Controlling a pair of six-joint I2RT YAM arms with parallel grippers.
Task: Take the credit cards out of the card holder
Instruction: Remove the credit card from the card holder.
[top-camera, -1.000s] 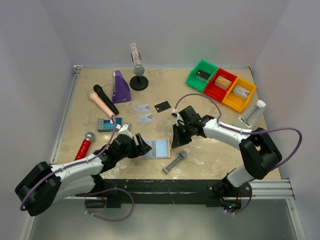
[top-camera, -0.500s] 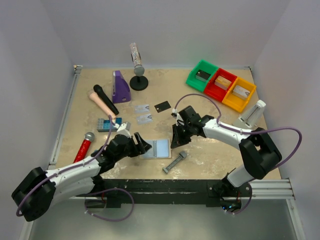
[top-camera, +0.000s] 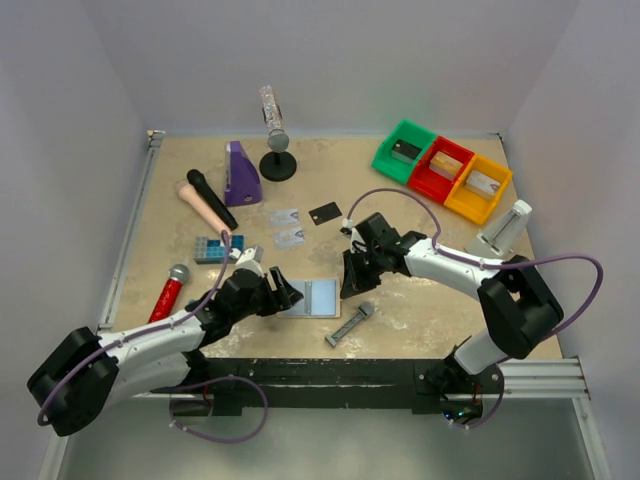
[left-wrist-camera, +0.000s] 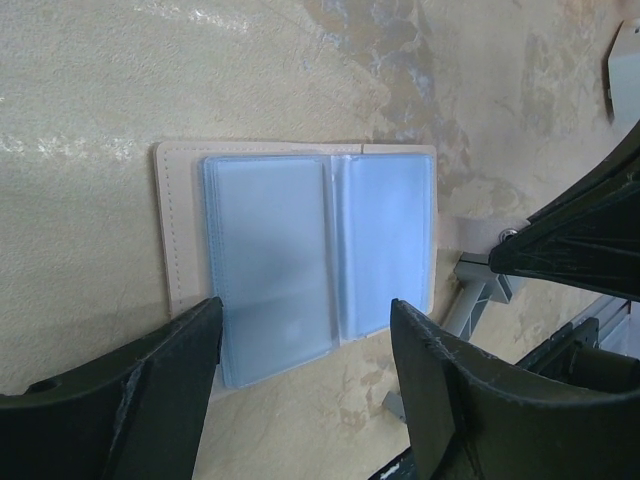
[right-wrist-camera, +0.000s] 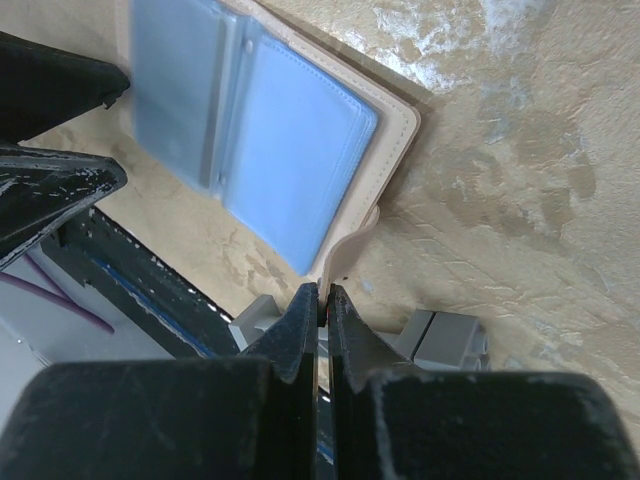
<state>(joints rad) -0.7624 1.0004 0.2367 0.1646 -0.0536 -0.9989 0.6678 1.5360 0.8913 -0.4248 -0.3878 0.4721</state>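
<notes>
Card holder (top-camera: 318, 297) open and face up near the front edge of the table (top-camera: 430, 300), pale blue panels upward, tan edging around them. Flanked by both arms: left gripper (top-camera: 284, 291) at its left side, right gripper (top-camera: 349, 284) at its right.

Through the left wrist camera: left gripper (left-wrist-camera: 305, 330) with fingers (left-wrist-camera: 150, 390) spread wide, straddling the near edge of the holder (left-wrist-camera: 280, 260), no contact visible. Through the right wrist camera: right gripper (right-wrist-camera: 323, 295) with tips pressed together on a lifted tan corner of the cover (a thin curl of it rises between them). Apparently clamped on that edge, though the tips hide the exact grip.

Three cards out on the bare table, well behind the holder: two grey cards (top-camera: 284, 216) one behind the other, and a black card (top-camera: 325, 211) just to their right. Blue sleeves too cloudy to tell whether anything sits inside.

Nearest clutter: grey bar tool (top-camera: 350, 324) just beside the holder's front right corner, under the right gripper. Blue block (top-camera: 217, 247) close behind the left gripper, red microphone (top-camera: 170, 290) alongside the left arm. Farther back, black microphone (top-camera: 208, 198) and purple stand (top-camera: 241, 174). Green bin (top-camera: 405, 150), red bin (top-camera: 440, 168) and yellow bin (top-camera: 478, 188) in a row at the far right, well apart from the work.
</notes>
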